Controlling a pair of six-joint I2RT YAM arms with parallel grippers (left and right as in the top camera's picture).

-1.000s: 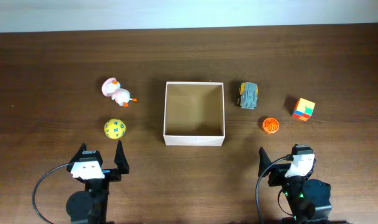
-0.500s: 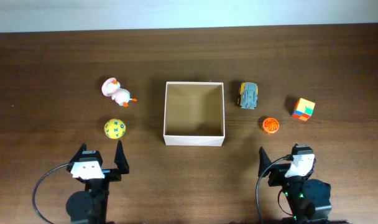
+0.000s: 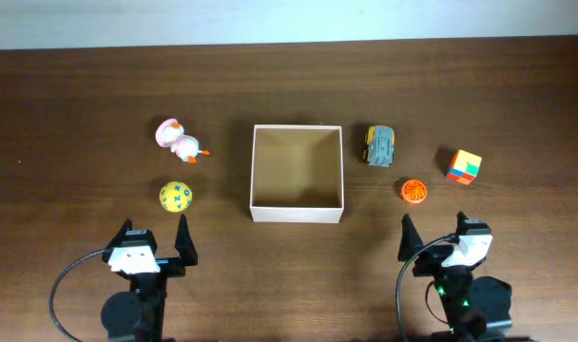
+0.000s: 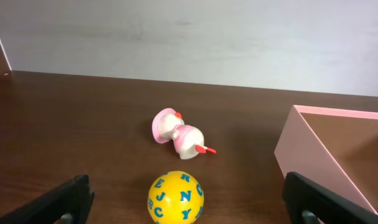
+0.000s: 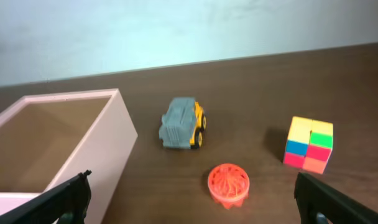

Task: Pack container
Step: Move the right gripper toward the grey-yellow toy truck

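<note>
Overhead view, square white-walled container [image 3: 297, 210], tan inside, open-topped

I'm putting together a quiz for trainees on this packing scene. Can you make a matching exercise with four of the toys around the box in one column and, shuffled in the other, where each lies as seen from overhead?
Things
1. yellow letter ball
2. pink toy duck
3. grey toy truck
4. colour cube

Places
A. farthest right, beyond the orange disc
B. right of the container, close to its far right corner
C. left of the container, nearer the arms
D. left of the container, farther from the arms

Pairs: 1-C, 2-D, 3-B, 4-A
</note>
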